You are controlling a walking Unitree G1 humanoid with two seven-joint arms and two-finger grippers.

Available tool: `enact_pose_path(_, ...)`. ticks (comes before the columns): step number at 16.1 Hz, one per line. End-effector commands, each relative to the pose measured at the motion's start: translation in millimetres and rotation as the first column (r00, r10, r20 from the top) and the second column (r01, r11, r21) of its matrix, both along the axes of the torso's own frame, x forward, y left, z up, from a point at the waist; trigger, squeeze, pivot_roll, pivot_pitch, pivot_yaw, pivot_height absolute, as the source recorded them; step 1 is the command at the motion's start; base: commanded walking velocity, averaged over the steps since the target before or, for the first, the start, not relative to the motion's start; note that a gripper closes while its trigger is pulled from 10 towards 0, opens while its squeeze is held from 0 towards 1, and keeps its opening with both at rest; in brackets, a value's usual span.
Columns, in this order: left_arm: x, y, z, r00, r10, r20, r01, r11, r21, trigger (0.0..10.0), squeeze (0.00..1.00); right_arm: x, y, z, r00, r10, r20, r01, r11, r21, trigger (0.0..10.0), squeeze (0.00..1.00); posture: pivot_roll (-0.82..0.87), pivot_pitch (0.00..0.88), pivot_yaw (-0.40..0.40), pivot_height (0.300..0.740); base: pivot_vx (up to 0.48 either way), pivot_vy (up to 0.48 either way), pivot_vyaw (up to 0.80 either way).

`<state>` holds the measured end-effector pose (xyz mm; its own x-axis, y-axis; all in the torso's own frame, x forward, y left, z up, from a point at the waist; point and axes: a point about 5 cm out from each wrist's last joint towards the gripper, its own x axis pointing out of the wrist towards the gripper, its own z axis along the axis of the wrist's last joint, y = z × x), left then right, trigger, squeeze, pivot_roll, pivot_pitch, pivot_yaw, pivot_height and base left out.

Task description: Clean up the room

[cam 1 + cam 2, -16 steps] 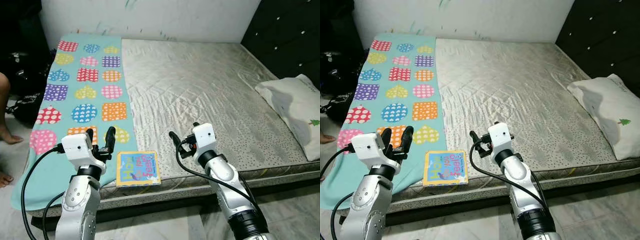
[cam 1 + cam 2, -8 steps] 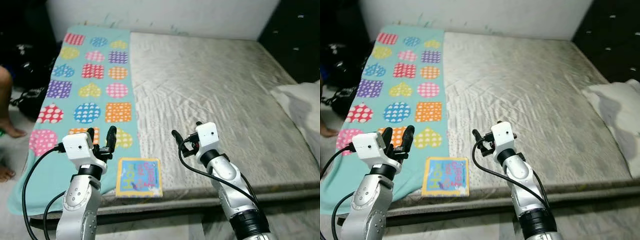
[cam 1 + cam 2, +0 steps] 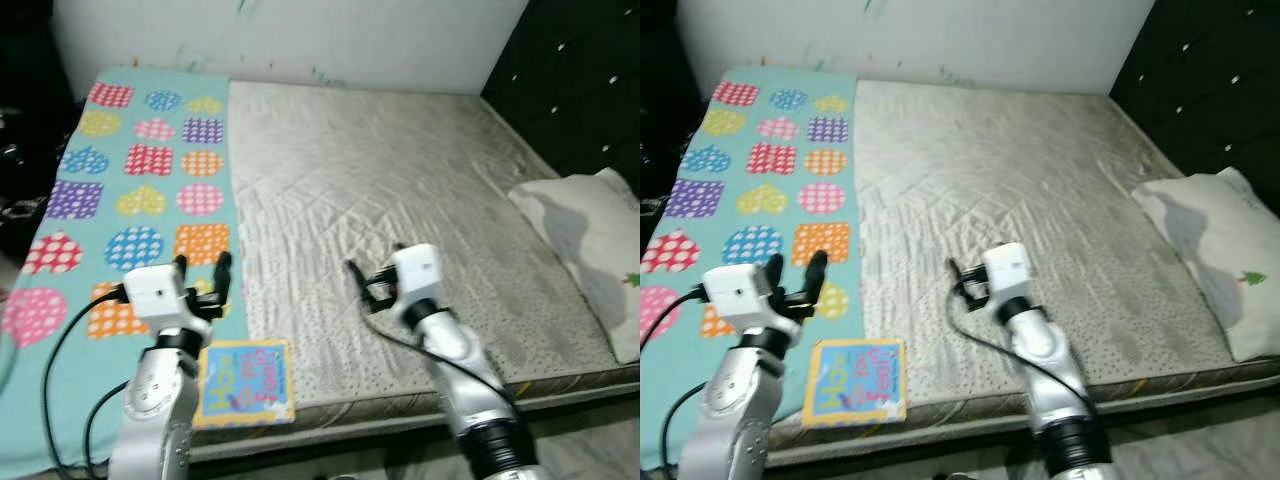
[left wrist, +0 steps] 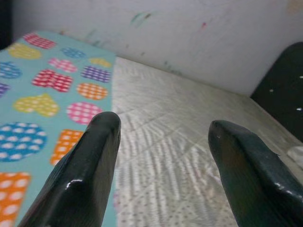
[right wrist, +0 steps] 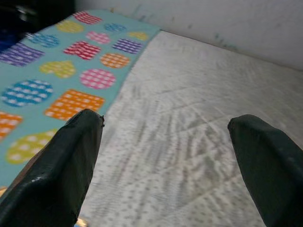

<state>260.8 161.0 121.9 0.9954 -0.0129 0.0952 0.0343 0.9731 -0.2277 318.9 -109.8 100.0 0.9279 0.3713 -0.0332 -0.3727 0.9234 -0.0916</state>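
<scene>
A: We log the mattress as quilted cloth, grey-beige, with a slight satin sheen and stitched ridges.

B: Agreed. We put the mat down as smooth matt fabric, teal, printed with dotted hearts and squares.

A: The book looks like stiff card or paper with a mildly glossy cover.

B: We tag the pillow as soft matt cloth, creased. The headboard is dark and tufted with shiny studs.

A: We mark the left gripper fingers as smooth, glossy black plastic; the right gripper fingers as matter. The wall is matt paint, scuffed.
</scene>
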Motion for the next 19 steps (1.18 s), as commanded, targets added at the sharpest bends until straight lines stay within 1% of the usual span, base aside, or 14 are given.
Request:
enact_pose_path(1, 0.1, -4.8, 0.8, 1.000, -0.016, 0.000, 0.016, 1.000, -0.004, 10.0, 0.00, 1.5, -9.4, 1.3, 1.000, -0.026, -0.002, 0.026, 1.000, -0.001, 10.0, 0.00, -0.02, 0.091, -0.114, 0.740, 0.000, 0.000, 0.00)
enact_pose_path(3, 0.1, -4.8, 0.6, 1.000, -0.014, -0.002, 0.014, 1.000, -0.002, 10.0, 0.00, 2.3, -10.3, -0.1, 0.999, -0.033, -0.017, 0.033, 0.999, 0.003, 10.0, 0.00, -0.02, 0.089, -0.113, 0.740, 0.000, 0.000, -0.22)
enact_pose_path(5, 0.2, -4.8, 0.5, 1.000, -0.014, -0.004, 0.014, 1.000, 0.000, 10.0, 0.00, 2.5, -10.5, -0.5, 0.999, -0.034, -0.019, 0.034, 0.999, 0.002, 10.0, 0.00, -0.02, 0.089, -0.113, 0.740, 0.000, 0.000, -0.80)
enact_pose_path(8, 0.2, -4.8, -1.1, 1.000, -0.013, -0.014, 0.013, 1.000, 0.008, 10.0, 0.00, 1.7, -9.6, -1.0, 0.999, -0.028, -0.016, 0.028, 1.000, -0.002, 10.0, 0.00, -0.02, 0.085, -0.111, 0.740, 0.000, 0.000, 0.00)
enact_pose_path(9, 0.7, -1.9, -4.7, 0.999, 0.018, -0.050, -0.017, 1.000, 0.026, 10.0, 0.00, 1.9, -8.6, -1.1, 1.000, -0.022, -0.017, 0.022, 1.000, -0.006, 10.0, 0.00, -0.02, 0.084, -0.120, 0.740, 0.000, 0.000, 0.00)
enact_pose_path(10, 0.6, -0.9, -4.6, 0.998, 0.022, -0.053, -0.021, 0.999, 0.030, 10.0, 0.00, 1.9, -8.5, -1.1, 1.000, -0.020, -0.017, 0.020, 1.000, -0.008, 10.0, 0.00, -0.03, 0.085, -0.123, 0.740, 0.000, 0.000, 0.00)
enact_pose_path(11, -0.5, 1.6, -4.8, 0.997, 0.011, -0.072, -0.004, 0.996, 0.092, 10.0, 0.00, 2.5, -8.7, -1.1, 1.000, -0.014, -0.021, 0.014, 1.000, -0.016, 10.0, 0.00, -0.02, 0.089, -0.134, 0.740, 0.000, 0.000, 0.00)
enact_pose_path(12, -1.3, 1.5, -3.6, 0.997, -0.021, -0.070, 0.030, 0.991, 0.132, 10.0, 0.00, 2.9, -9.0, -1.0, 1.000, -0.010, -0.022, 0.010, 1.000, -0.020, 10.0, 0.00, -0.02, 0.092, -0.139, 0.740, 0.000, 0.000, 0.00)
enact_pose_path(13, -2.7, -0.1, -1.9, 0.994, -0.085, -0.067, 0.095, 0.982, 0.164, 10.0, 0.00, 3.2, -9.3, -1.1, 1.000, -0.007, -0.023, 0.007, 1.000, -0.022, 10.0, 0.00, -0.02, 0.095, -0.144, 0.740, 0.000, 0.000, 0.00)
enact_pose_path(14, -6.8, -4.0, -1.6, 0.976, -0.206, -0.075, 0.218, 0.946, 0.239, 10.0, 0.00, 3.4, -9.9, -0.6, 1.000, -0.002, -0.019, 0.001, 1.000, -0.026, 10.0, 0.00, -0.02, 0.098, -0.146, 0.740, 0.000, 0.000, 0.00)
enact_pose_path(15, -10.2, -7.0, -1.0, 0.963, -0.264, -0.056, 0.269, 0.923, 0.276, 10.0, 0.00, 3.2, -9.9, -0.1, 1.000, 0.001, -0.014, -0.001, 1.000, -0.024, 10.0, 0.00, -0.02, 0.098, -0.145, 0.740, 0.000, 0.000, 0.00)
enact_pose_path(16, -15.0, -9.3, -2.6, 0.952, -0.301, -0.050, 0.300, 0.896, 0.327, 10.0, 0.00, 2.8, -10.2, 0.2, 1.000, 0.000, -0.012, 0.000, 1.000, -0.022, 10.0, 0.00, -0.03, 0.097, -0.142, 0.740, 0.000, 0.000, 0.00)
enact_pose_path(17, -19.3, -10.5, -7.2, 0.953, -0.298, -0.059, 0.300, 0.892, 0.339, 10.0, 0.00, 0.7, -13.7, 1.6, 1.000, -0.011, -0.012, 0.011, 1.000, -0.013, 10.0, 0.00, -0.04, 0.094, -0.134, 0.740, 0.000, 0.000, 0.00)
enact_pose_path(19, -23.2, -7.6, -5.8, 0.977, -0.211, -0.017, 0.205, 0.919, 0.336, 10.0, 0.00, -6.4, -29.1, 4.8, 0.999, -0.050, 0.000, 0.050, 0.999, 0.009, 10.0, 0.00, -0.04, 0.097, -0.131, 0.740, 0.000, 0.000, 0.00)
